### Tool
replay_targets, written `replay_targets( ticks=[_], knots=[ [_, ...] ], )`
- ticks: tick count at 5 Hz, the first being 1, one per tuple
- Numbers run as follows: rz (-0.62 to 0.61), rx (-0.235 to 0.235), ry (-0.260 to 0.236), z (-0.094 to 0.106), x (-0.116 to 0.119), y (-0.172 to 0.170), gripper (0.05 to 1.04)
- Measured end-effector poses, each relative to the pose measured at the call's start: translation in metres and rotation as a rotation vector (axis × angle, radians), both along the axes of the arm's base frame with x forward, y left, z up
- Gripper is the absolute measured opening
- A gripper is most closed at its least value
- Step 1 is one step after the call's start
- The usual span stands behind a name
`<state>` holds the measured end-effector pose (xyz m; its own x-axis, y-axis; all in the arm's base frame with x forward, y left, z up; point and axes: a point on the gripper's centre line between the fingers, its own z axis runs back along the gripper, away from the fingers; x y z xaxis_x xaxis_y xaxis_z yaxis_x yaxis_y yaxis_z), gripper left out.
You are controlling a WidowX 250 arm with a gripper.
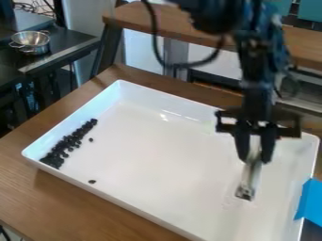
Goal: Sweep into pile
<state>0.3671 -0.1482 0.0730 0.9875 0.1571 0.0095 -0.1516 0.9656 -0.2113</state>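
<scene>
Most black beans [67, 144] lie along the left tray wall [80, 116] – likely the pile spot; two strays [92, 181] sit apart; gripper [254, 159] clamps a sweeper [250, 180], tip down – presumably for pushing strays.

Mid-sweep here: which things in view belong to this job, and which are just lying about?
For the job:
- black bits, mostly along the tray's left side, two strays apart
- white tray
- tool
- hand, holding the tool

Lying about, it seems:
- metal bowl on the dark counter
- blue piece at the tray's right edge
</scene>
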Motion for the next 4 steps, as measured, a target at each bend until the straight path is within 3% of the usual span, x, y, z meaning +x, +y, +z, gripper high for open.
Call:
replay_targets(
  ticks=[1, 2, 3, 4],
  knots=[
    [0.004, 0.069, 0.002, -0.029, 0.005, -0.017, 0.339],
    [-0.002, 0.112, 0.004, -0.041, 0.009, -0.019, 0.406],
    [-0.023, 0.139, 0.010, -0.040, 0.006, -0.014, 0.719],
    [-0.049, 0.068, -0.003, 0.006, -0.005, -0.006, 0.975]
  ],
)
